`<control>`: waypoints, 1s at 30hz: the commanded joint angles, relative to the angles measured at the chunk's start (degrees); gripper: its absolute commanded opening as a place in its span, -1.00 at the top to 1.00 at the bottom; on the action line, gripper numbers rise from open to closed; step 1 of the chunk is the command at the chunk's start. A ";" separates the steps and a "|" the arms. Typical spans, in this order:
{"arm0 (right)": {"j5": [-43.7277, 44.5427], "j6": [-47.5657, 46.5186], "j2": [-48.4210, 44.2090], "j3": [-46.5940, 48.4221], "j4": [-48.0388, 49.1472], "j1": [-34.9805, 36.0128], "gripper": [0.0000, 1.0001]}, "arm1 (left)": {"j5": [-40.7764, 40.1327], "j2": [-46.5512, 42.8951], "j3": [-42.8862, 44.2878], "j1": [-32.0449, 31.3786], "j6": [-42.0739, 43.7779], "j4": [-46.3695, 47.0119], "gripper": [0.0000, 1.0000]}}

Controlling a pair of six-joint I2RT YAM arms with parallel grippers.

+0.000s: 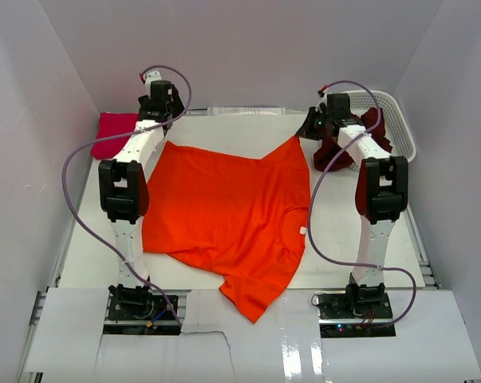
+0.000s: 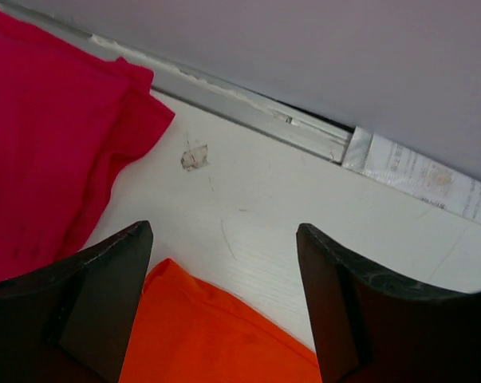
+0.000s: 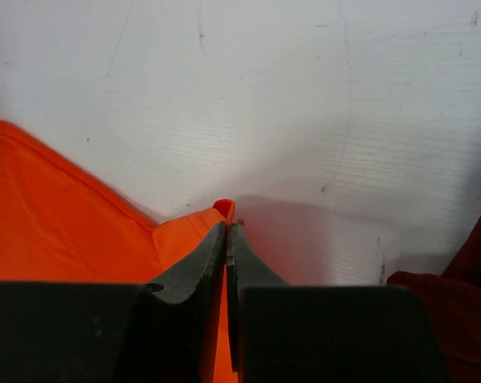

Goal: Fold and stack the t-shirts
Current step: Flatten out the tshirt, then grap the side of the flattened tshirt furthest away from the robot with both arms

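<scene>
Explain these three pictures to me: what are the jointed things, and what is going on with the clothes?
The jointed things are two robot arms bolted to a table, seen from above in the big picture. The other two pictures come from cameras on their wrists, looking past their own claws. An orange tee lies spread out, a pink tee sits at the far left, and a maroon tee hangs from a white basket. The right claw is shut on a corner of the orange tee. The left claw is open, holding nothing.
</scene>
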 commanded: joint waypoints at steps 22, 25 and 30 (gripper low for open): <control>-5.51 1.26 11.95 14.47 0.29 -1.24 0.85 | 11.13 2.73 -2.64 3.88 1.53 -8.46 -0.68; -5.07 0.64 11.60 13.50 0.38 -1.24 0.84 | 11.57 4.75 -1.67 4.05 0.22 -8.38 -0.56; -5.33 0.38 11.68 13.15 0.29 -1.24 0.84 | 12.45 6.78 0.79 4.49 -1.19 -8.99 -0.44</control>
